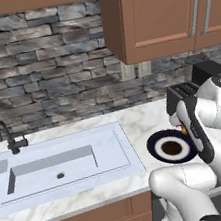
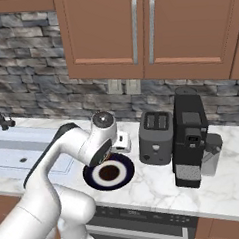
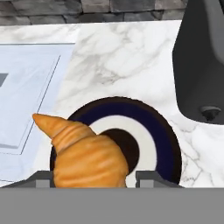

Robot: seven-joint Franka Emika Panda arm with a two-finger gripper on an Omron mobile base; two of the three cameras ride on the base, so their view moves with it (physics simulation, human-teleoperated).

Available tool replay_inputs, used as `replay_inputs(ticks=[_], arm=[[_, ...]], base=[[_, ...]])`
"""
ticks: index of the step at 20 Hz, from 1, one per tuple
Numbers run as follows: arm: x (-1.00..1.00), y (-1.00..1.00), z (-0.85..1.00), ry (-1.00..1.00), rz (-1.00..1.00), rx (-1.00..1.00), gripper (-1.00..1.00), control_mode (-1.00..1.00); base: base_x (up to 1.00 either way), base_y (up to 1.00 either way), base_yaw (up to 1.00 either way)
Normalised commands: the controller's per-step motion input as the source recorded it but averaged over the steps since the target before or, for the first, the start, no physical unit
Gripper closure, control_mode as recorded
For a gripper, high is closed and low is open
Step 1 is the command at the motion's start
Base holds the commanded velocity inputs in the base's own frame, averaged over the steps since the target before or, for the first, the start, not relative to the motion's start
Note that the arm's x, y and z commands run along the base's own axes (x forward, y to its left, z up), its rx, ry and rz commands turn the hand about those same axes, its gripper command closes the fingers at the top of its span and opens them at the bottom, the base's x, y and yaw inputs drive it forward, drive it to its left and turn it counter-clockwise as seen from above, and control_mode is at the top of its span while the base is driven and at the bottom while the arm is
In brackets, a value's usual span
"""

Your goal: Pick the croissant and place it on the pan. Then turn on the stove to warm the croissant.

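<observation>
The croissant (image 3: 87, 153), golden-orange and curved, sits between my gripper's (image 3: 94, 177) two fingertips (image 3: 43, 178), one pointed end sticking out to the left. The gripper is shut on the croissant and holds it just above a round dark-rimmed white plate (image 3: 166, 140) with a dark centre. From the left base view a sliver of orange croissant (image 1: 183, 130) shows by the hand, over the plate (image 1: 160, 140). In the right base view the hand hangs over the plate (image 2: 125, 171). The pan and the stove are out of view.
A dark toaster (image 2: 155, 137) and a black coffee machine (image 2: 190, 137) stand on the marble counter right of the plate. A pale sink (image 1: 55, 166) with a dark faucet (image 1: 8, 136) lies to the left. Wooden cabinets (image 2: 136, 35) hang above.
</observation>
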Motion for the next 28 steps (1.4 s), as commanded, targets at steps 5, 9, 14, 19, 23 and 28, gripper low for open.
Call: replay_inputs(ticks=[5, 9, 14, 19, 23, 28], arm=[[-0.48, 0.00, 0.66, -0.14, 0.00, 0.00, 1.00, -1.00], [-0.47, 0.00, 0.43, -0.16, 0.00, 0.00, 1.00, -1.00], [-0.37, 0.05, 0.20, -0.10, 0.00, 0.00, 1.00, -1.00], [-0.33, 0.01, 0.16, -0.06, 0.00, 0.00, 1.00, -1.00], [-0.25, 0.05, 0.03, -0.05, 0.00, 0.00, 1.00, -1.00], [-0.05, 0.11, 0.00, -0.01, 0.00, 0.00, 1.00, 1.00]], base=[[0.00, 0.00, 0.00], [0.00, 0.00, 0.00], [0.00, 0.00, 0.00], [0.00, 0.00, 0.00], [0.00, 0.00, 0.00], [0.00, 0.01, 0.00]])
